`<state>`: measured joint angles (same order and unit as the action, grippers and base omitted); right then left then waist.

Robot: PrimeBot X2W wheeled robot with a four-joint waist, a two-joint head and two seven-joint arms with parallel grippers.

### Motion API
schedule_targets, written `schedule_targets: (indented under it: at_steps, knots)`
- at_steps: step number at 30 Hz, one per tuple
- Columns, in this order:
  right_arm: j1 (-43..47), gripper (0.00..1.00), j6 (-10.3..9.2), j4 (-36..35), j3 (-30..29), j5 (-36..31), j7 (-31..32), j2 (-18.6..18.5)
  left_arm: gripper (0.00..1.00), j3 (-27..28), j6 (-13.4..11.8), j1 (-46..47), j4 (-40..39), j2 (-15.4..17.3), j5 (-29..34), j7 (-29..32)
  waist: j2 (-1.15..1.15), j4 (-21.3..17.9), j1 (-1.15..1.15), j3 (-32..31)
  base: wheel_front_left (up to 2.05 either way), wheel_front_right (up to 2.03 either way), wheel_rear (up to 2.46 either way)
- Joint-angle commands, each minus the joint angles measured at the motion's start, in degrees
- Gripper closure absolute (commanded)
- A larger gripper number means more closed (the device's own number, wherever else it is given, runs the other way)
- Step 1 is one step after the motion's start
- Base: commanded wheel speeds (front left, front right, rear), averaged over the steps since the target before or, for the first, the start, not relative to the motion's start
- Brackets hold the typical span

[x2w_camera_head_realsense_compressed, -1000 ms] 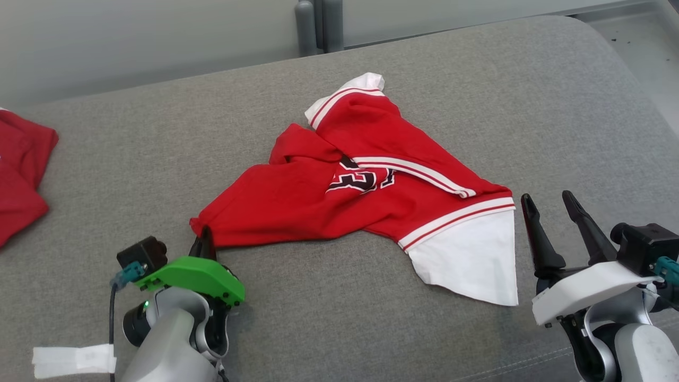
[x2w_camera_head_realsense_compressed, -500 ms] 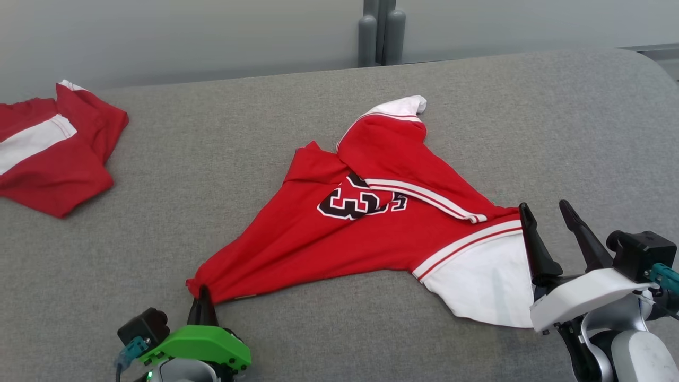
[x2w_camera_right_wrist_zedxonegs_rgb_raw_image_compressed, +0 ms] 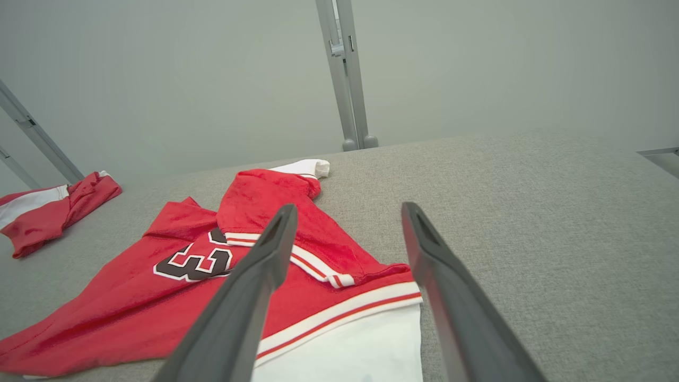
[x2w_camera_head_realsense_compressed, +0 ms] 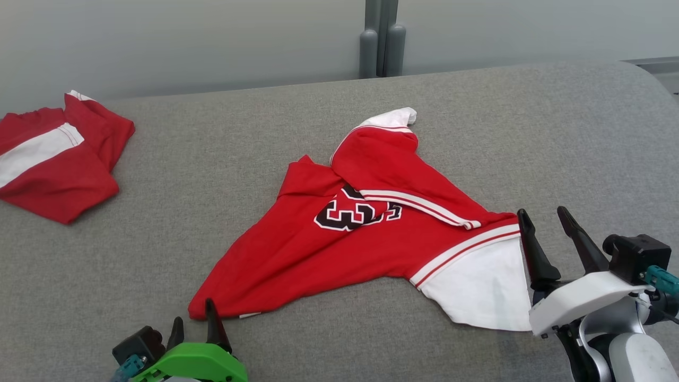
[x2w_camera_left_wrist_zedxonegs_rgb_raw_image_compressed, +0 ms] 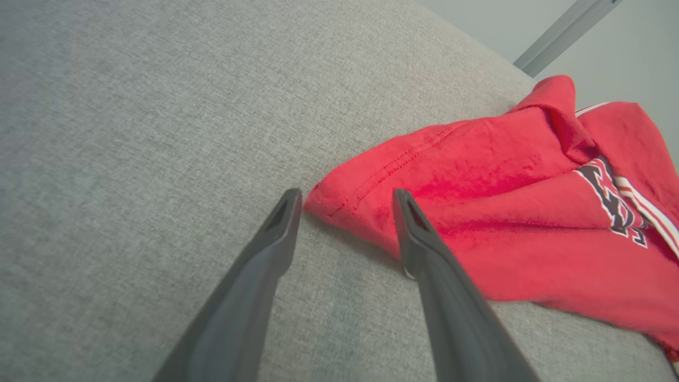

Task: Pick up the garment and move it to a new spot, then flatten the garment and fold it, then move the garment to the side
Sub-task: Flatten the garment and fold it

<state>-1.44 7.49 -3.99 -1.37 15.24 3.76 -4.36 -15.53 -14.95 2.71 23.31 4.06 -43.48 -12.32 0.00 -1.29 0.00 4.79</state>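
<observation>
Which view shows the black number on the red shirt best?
The head view: the number faces the camera, mid-frame, only its top under a fold of the shirt. The right wrist view shows it slanted; the left wrist view catches a sliver near its right edge.

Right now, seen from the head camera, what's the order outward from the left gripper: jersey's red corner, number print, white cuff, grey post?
From the left gripper:
1. Red corner, right beside it.
2. Number print, up and to the right.
3. White cuff, farther up.
4. Grey post, at the very back.
</observation>
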Motion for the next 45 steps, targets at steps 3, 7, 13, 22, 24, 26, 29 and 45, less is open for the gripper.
schedule_targets:
  at_steps: [3, 7, 13, 22, 24, 26, 29, 45]
  knots:
    - [1.1, 0.00, 0.00, 0.3, -0.2, 0.2, -0.2, -0.1, 0.00, 0.4, -1.3, -1.5, -1.3, 1.3, 0.6, -0.1, 0.00, -0.1, 0.00, -1.1, 0.00, 0.00, 0.00]
    - [1.3, 0.00, 0.00, 0.4, -0.1, 0.3, 0.0, -0.1, 0.00, -0.3, -1.6, -1.1, -3.1, 3.3, 2.7, -0.4, 0.00, -0.2, 0.00, -1.9, 0.00, 0.00, 0.00]
    - [1.4, 0.00, 0.00, 0.0, 0.6, 0.4, 0.4, -0.3, 0.00, -4.1, -0.2, 3.4, -4.1, 5.9, 6.3, 2.8, 0.00, -1.1, 0.00, -2.4, 0.00, 0.00, 0.00]
    - [-0.2, 0.00, 0.00, -0.5, 1.9, 0.6, 1.0, -0.8, 0.00, -10.2, 5.1, 15.3, 6.0, 6.0, 8.6, 10.4, 0.00, -3.9, 0.00, -0.2, 0.00, 0.00, 0.00]
    - [-0.4, 0.00, 0.00, -0.7, 2.1, 0.5, 1.0, -0.8, 0.00, -10.4, 5.6, 16.8, 7.6, 6.0, 8.9, 10.6, 0.00, -4.4, 0.00, 0.2, 0.00, 0.00, 0.00]
    - [-0.9, 0.00, 0.00, -0.7, 2.1, 0.6, 1.0, -1.1, 0.00, -11.2, 6.8, 19.2, 10.5, 5.8, 9.1, 11.5, 0.00, -5.3, 0.00, 1.1, 0.00, 0.00, 0.00]
    - [-1.5, 0.00, 0.01, -0.9, 2.1, 0.6, 0.9, -1.2, 0.00, -12.4, 8.6, 22.6, 14.7, 5.8, 9.8, 12.7, 0.00, -6.4, 0.00, 2.3, 0.00, 0.00, 0.00]
    - [-3.6, 0.00, 0.00, -1.1, 1.8, 0.4, 0.0, -0.9, 1.00, -13.2, 12.2, 35.0, 29.9, 5.4, 10.7, 8.1, 0.00, -9.3, 0.00, 6.7, 0.00, 0.00, 0.00]
